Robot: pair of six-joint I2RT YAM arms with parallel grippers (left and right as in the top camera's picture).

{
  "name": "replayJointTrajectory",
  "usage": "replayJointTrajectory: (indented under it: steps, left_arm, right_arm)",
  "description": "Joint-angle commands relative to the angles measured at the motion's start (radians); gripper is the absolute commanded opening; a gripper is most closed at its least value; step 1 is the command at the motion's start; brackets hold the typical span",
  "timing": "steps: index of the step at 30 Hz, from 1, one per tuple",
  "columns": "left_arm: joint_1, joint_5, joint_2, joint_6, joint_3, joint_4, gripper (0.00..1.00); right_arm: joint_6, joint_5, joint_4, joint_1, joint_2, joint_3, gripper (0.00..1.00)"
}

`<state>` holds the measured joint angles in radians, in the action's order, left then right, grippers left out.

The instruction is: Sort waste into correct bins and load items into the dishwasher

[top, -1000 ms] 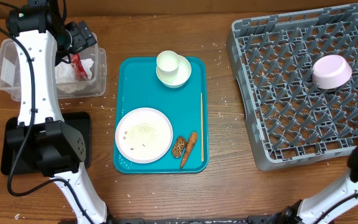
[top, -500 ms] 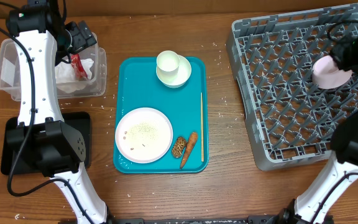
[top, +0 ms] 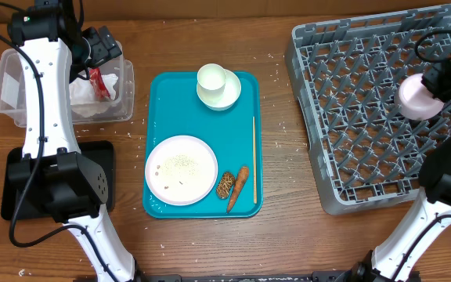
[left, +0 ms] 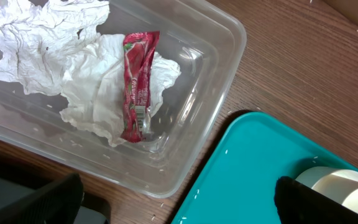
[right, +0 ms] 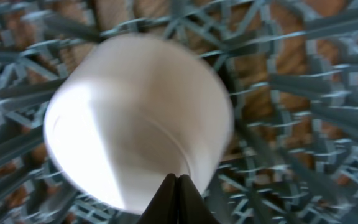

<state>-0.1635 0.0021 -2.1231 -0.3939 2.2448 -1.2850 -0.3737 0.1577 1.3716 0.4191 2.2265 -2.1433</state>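
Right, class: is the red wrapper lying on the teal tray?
No, the red wrapper lies on crumpled white paper inside the clear plastic rectangular tub, beside the teal serving tray.

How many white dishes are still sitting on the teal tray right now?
3. A large plate at the tray's front left, and a cup nested in a small bowl at the back right. A fourth bowl is already in the dish rack.
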Motion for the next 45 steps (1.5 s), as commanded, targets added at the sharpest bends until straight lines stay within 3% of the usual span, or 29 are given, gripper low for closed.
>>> replayJointTrajectory:
  steps: [1,9,13,17,20,23,28,31,37,45]
  left_arm:
    - [0.006,-0.012,0.018,-0.014,0.0,0.003,1.0]
    - [0.006,-0.012,0.018,-0.014,0.0,0.003,1.0]
    - [0.006,-0.012,0.018,-0.014,0.0,0.003,1.0]
    - [0.006,-0.012,0.018,-0.014,0.0,0.003,1.0]
    - [0.006,-0.012,0.018,-0.014,0.0,0.003,1.0]
    - [0.006,-0.012,0.018,-0.014,0.0,0.003,1.0]
    - [0.006,-0.012,0.018,-0.014,0.0,0.003,1.0]
    - [0.006,-0.011,0.018,-0.014,0.0,0.003,1.0]
    - [0.006,-0.012,0.018,-0.014,0.0,0.003,1.0]
    - [0.006,-0.012,0.018,-0.014,0.0,0.003,1.0]
  right_arm:
    - [-0.024,0.086,0.007,0.021,-0.025,-0.053,0.04]
    - [-0.018,0.018,0.095,0.012,-0.035,-0.189,0.04]
    - [0.082,-0.254,0.117,-0.044,-0.067,-0.228,0.05]
    - [0.227,-0.689,0.088,-0.142,-0.101,-0.229,0.27]
    - [0.251,-0.8,0.035,-0.259,-0.105,-0.229,0.49]
    - [0.25,-0.735,-0.029,-0.414,-0.104,-0.227,0.75]
    - [0.18,-0.438,-0.119,-0.69,-0.092,-0.225,0.93]
    - [0.163,-0.27,-0.205,-0.869,-0.051,-0.208,0.95]
    - [0.16,-0.078,-0.352,-1.053,0.068,-0.181,0.96]
    - [0.165,0.037,-0.464,-1.118,0.198,-0.18,0.86]
